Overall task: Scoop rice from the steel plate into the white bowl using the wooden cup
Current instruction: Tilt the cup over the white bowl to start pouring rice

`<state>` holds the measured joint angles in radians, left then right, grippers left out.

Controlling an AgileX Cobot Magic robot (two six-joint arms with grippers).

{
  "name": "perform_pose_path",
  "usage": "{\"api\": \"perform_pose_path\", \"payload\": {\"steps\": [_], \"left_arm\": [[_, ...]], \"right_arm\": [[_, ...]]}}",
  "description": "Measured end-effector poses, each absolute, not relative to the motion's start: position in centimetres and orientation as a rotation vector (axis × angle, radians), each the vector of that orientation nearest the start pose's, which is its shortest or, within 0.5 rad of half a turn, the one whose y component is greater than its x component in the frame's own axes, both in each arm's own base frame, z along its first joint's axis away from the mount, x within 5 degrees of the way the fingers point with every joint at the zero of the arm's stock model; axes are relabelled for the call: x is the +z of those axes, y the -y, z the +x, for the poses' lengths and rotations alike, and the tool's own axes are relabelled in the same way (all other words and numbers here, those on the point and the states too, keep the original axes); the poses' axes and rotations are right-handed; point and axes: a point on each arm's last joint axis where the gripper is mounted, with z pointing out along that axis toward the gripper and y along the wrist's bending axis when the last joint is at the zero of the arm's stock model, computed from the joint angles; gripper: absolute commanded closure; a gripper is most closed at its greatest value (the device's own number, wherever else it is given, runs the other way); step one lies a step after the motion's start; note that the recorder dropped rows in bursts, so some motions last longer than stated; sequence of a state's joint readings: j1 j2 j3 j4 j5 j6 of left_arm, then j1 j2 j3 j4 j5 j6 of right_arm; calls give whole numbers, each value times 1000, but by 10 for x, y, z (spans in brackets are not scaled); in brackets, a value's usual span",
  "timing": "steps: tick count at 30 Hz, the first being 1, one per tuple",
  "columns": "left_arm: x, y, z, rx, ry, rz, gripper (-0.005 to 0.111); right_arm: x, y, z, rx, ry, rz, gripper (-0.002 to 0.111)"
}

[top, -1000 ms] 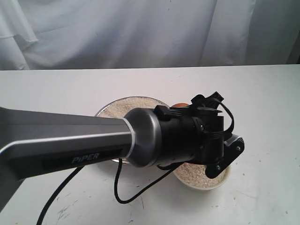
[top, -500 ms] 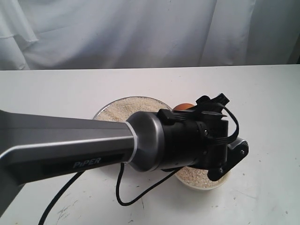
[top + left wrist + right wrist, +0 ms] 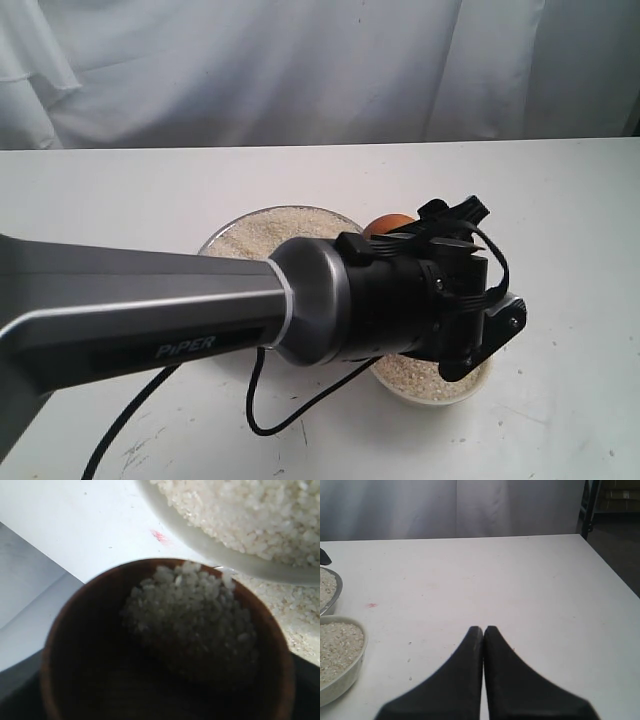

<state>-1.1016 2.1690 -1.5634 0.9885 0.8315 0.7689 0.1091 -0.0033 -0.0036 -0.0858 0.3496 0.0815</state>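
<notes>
The wooden cup [image 3: 62,630] fills the left wrist view, tilted, with a heap of rice [image 3: 195,615] inside it. My left gripper is shut on the cup; its fingers are hidden. In the exterior view the left arm [image 3: 380,300] reaches across, and only the top of the cup [image 3: 388,224] shows above the wrist. The white bowl [image 3: 432,392] lies under the wrist and holds rice [image 3: 335,647]. The steel plate [image 3: 212,238], heaped with rice [image 3: 262,230], sits just behind. My right gripper [image 3: 483,628] is shut and empty, low over bare table to the right of the bowl.
A black cable [image 3: 262,400] loops from the left arm down onto the table in front of the plate. A white curtain [image 3: 300,60] hangs behind the table. The table's right edge [image 3: 612,570] drops to a dark floor.
The left wrist has shifted a little to the right over the white bowl and turned slightly; more of the cup shows above it.
</notes>
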Motion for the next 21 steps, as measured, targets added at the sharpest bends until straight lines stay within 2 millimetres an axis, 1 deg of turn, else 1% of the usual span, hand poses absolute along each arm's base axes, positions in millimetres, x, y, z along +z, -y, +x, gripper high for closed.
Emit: {"api": "perform_pose_path", "payload": {"steps": [12, 19, 21], "left_arm": [[167, 380, 256, -1277, 1027, -3049, 107], [169, 381, 256, -1311, 981, -3050, 107], [169, 383, 253, -1314, 960, -3057, 107]], "right_arm": [[183, -3, 53, 51, -1824, -78, 108], [183, -3, 53, 51, -1824, -78, 108], [183, -3, 53, 51, -1824, -78, 108]]}}
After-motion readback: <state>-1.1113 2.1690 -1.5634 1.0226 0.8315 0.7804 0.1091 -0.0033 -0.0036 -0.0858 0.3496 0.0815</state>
